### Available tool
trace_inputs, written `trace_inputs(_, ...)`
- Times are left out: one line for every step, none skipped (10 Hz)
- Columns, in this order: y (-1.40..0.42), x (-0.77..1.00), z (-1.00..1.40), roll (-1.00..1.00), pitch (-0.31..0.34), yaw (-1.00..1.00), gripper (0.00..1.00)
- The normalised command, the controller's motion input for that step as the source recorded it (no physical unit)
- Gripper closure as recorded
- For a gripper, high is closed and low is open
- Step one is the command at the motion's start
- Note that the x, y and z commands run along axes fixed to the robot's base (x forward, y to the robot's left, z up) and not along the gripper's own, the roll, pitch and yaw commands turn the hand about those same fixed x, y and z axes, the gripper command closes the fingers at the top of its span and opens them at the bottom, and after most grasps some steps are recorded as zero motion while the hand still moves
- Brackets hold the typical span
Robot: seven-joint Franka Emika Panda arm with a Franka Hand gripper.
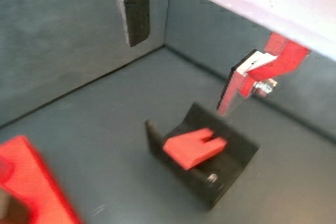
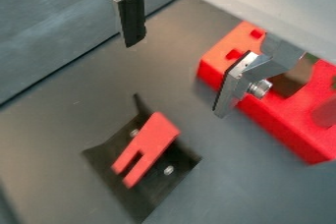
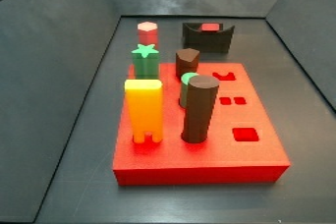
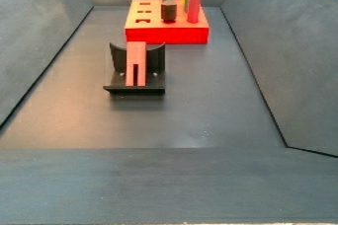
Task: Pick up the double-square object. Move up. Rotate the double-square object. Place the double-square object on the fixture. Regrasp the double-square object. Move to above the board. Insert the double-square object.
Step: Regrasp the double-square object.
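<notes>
The double-square object (image 4: 137, 63), a red-pink bar, lies along the fixture (image 4: 117, 74), resting in its notch, in front of the board (image 4: 165, 35). A side view shows its red end (image 3: 210, 28) poking above the dark fixture (image 3: 207, 41) behind the board (image 3: 197, 164). My gripper (image 1: 191, 56) hangs open above the fixture (image 1: 217, 179), apart from the red bar (image 1: 194, 147), with nothing between its fingers. The bar (image 2: 144, 144) also lies beneath the gripper (image 2: 182, 56) in the fixture (image 2: 164, 179). The gripper does not show in the side views.
Upright on the board stand a yellow-orange peg (image 3: 141, 110), a dark brown cylinder (image 3: 199, 110), a green star peg (image 3: 144, 61) and a red hexagonal peg (image 3: 147, 31). Shaped holes (image 3: 245, 134) open on its right side. Grey walls (image 4: 46, 51) ring the floor.
</notes>
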Motion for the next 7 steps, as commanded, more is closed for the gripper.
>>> trace_inputs(-0.02,-0.03,0.01,1.0,-0.029,0.05,0.0)
trace_inputs(-0.02,-0.03,0.01,1.0,-0.028,0.05,0.0)
trace_inputs(-0.02,-0.01,0.01,1.0,-0.024,0.05,0.0)
trace_inputs(-0.02,0.0,0.01,1.0,-0.02,0.05,0.0)
trace_inputs(-0.02,0.02,-0.01,1.0,-0.011,0.05,0.0)
trace_inputs(-0.02,0.03,-0.01,1.0,-0.004,0.05,0.0)
trace_inputs(-0.03,0.05,-0.01,1.0,0.013,0.05,0.0)
